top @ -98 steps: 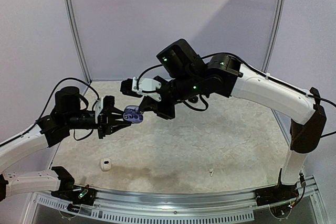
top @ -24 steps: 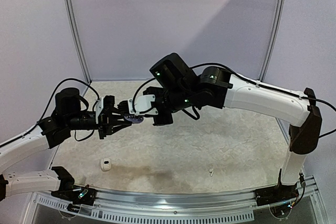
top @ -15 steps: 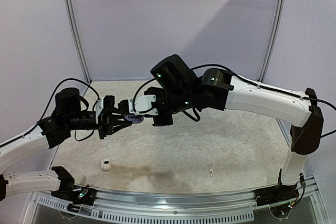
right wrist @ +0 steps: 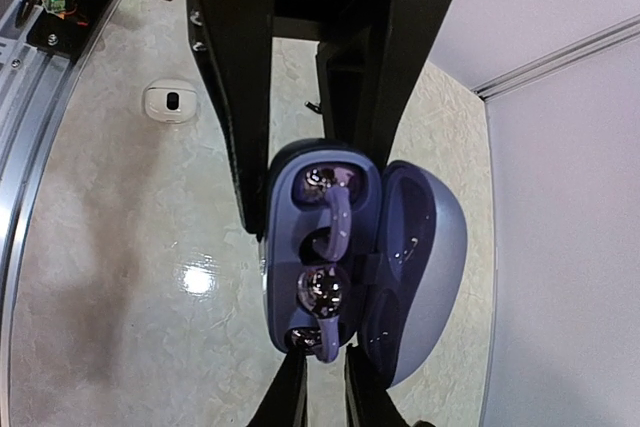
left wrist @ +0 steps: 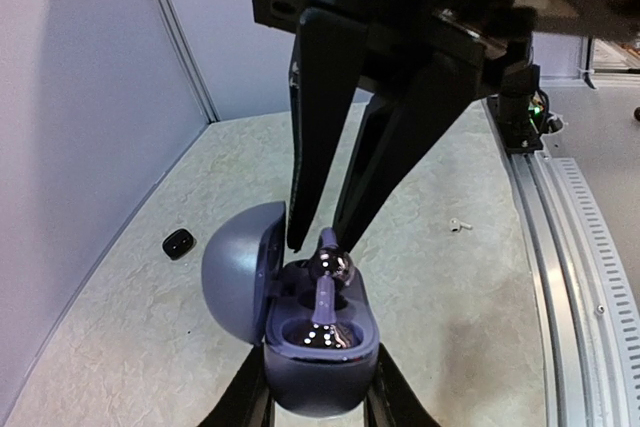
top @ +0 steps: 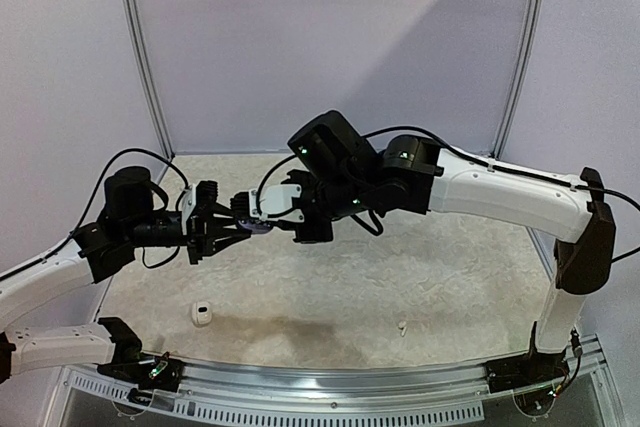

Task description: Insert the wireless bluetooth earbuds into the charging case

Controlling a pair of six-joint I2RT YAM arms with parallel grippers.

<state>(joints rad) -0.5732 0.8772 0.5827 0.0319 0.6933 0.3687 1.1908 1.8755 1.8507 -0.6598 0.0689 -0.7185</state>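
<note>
Your left gripper (left wrist: pixel 320 402) clamps the open charging case (left wrist: pixel 322 372); right gripper (left wrist: pixel 320 240), barely parted, straddles the 12 o'clock earbud (left wrist: pixel 332 266), grip unclear.

Your two arms are meeting in the air over the left part of the table (top: pixel 450 277). Your left gripper (top: pixel 240 234) is holding a small purple case (top: pixel 260 230). Your right gripper (top: pixel 247 213) is pointing its tips at that case, right up against it. A little white case (top: pixel 202 314) is lying near the front edge. A tiny white bud (top: pixel 402 327) is lying well off to its right.
</note>
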